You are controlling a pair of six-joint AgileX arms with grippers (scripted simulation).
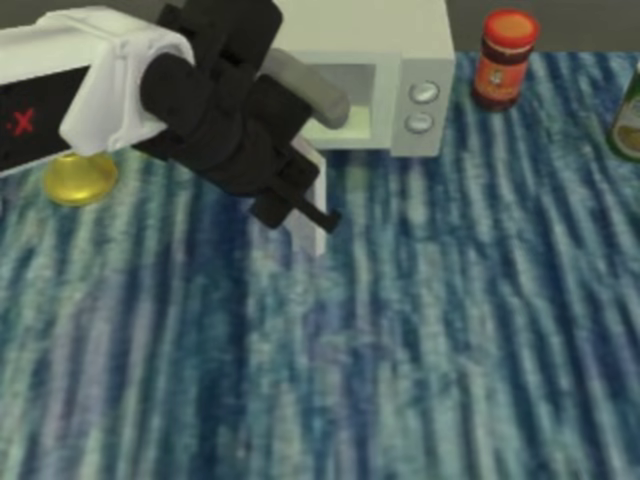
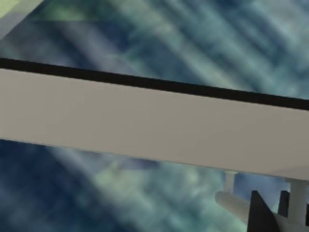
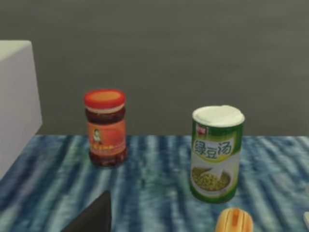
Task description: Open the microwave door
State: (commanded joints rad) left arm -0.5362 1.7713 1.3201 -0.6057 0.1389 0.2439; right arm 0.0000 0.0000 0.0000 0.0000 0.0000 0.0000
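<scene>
**Left jaws at the edge of the swung-out microwave door**

The left gripper (image 1: 305,205) is in front of the boxy off-white microwave (image 1: 385,60), at the free edge of the flat off-white microwave door (image 1: 318,195). The door stands swung out from the cabinet toward the front of the tabletop, almost edge-on under the top camera, and the pale inside of the oven is visible behind it. The black fingers (image 1: 315,213) reach across the top of that edge. If the jaws are pinching the door or only lying against it, I cannot tell, because the black wrist covers them from above. In the left wrist view the door (image 2: 145,123) fills the picture as a long pale band with a dark line on one side, and a pale bar handle (image 2: 236,203) on short posts shows near a dark fingertip (image 2: 260,215).

The microwave is at the back of the blue streaked tabletop (image 1: 450,340), a little left of the middle, with two round silver-grey knobs (image 1: 424,93) on its right front. A gold dome-shaped object (image 1: 80,178) sits under the white left arm. To the right of the microwave stands a red-lidded sauce jar (image 1: 505,58), and a green can (image 1: 628,115) stands at the right edge.

The right wrist view shows the same jar (image 3: 105,128), the white-lidded green can (image 3: 216,152) and part of an orange rounded thing (image 3: 234,220). Of the right gripper only a dark tip (image 3: 94,215) is visible there.
</scene>
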